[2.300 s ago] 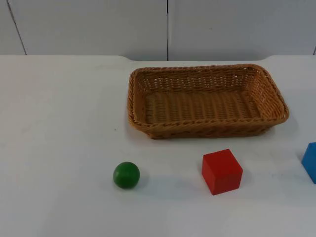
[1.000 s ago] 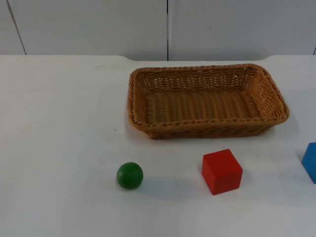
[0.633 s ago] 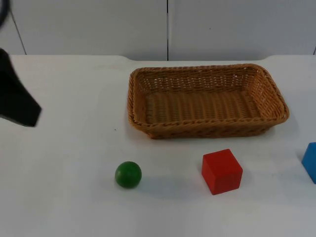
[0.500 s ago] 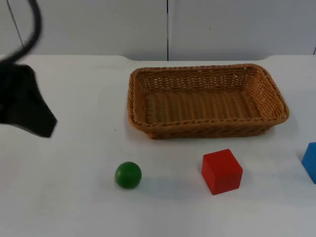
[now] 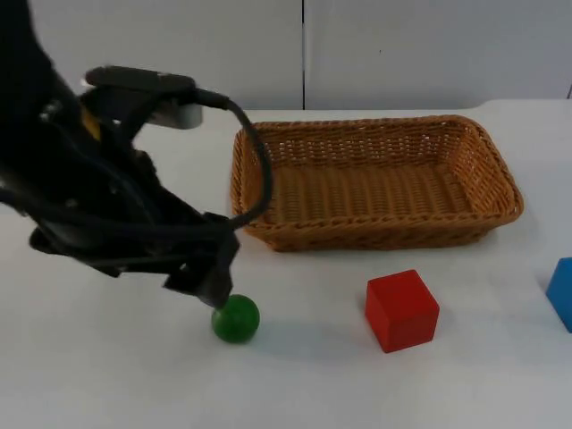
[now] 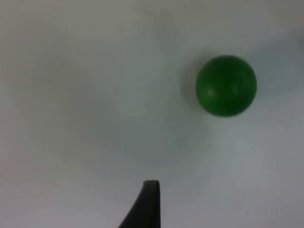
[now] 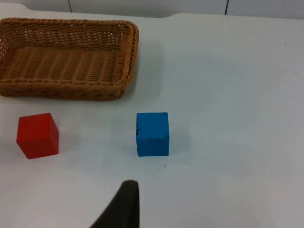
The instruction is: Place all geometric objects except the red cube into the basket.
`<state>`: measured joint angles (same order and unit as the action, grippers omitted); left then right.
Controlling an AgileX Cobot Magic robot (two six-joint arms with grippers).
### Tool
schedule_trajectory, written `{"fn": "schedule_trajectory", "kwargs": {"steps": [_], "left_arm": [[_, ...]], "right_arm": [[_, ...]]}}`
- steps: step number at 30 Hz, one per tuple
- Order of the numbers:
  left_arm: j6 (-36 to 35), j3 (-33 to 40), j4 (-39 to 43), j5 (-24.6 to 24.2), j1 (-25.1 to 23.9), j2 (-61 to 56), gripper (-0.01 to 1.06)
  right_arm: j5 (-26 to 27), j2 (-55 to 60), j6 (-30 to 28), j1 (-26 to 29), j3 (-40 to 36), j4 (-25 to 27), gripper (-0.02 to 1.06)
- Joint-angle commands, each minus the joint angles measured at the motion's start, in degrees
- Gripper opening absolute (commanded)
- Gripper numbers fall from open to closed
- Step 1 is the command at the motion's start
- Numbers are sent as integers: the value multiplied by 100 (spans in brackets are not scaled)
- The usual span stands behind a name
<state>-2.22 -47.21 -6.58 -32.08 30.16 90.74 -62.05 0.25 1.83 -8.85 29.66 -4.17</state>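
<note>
A green ball (image 5: 236, 319) lies on the white table in front of the basket's left end. My left gripper (image 5: 208, 284) hangs just above and left of it, close to the ball; in the left wrist view the ball (image 6: 226, 85) lies free on the table. A red cube (image 5: 401, 310) stands to the ball's right. A blue cube (image 5: 563, 290) is at the top view's right edge. The wicker basket (image 5: 375, 237) behind them holds nothing. My right gripper (image 7: 124, 205) waits above the table, short of the blue cube (image 7: 152, 134), with the red cube (image 7: 38, 135) to one side.
The grey partition wall (image 5: 304, 49) runs behind the basket. The left arm's black links (image 5: 89, 197) cover the table's left half. Bare table lies between the ball and the red cube.
The left arm has swung in from the left edge and come down beside the green ball. The ball shifted slightly; cubes and basket stayed put.
</note>
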Motion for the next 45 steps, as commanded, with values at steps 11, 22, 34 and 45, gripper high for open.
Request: {"fn": "schedule_trajectory", "kwargs": {"steps": [11, 22, 34, 45], "left_arm": [[-167, -893, 66, 305, 322, 1426, 87], [-299, -976, 221, 858, 336, 2164, 87], [-466, -976, 423, 1340, 336, 2551, 86], [-548, -976, 398, 1194, 336, 2567, 11]], "right_arm": [[27, -25, 20, 30, -7, -46, 105], [27, -25, 20, 30, -7, -46, 105], [27, -25, 20, 30, -7, -46, 105], [27, -25, 43, 30, -7, -46, 105]]}}
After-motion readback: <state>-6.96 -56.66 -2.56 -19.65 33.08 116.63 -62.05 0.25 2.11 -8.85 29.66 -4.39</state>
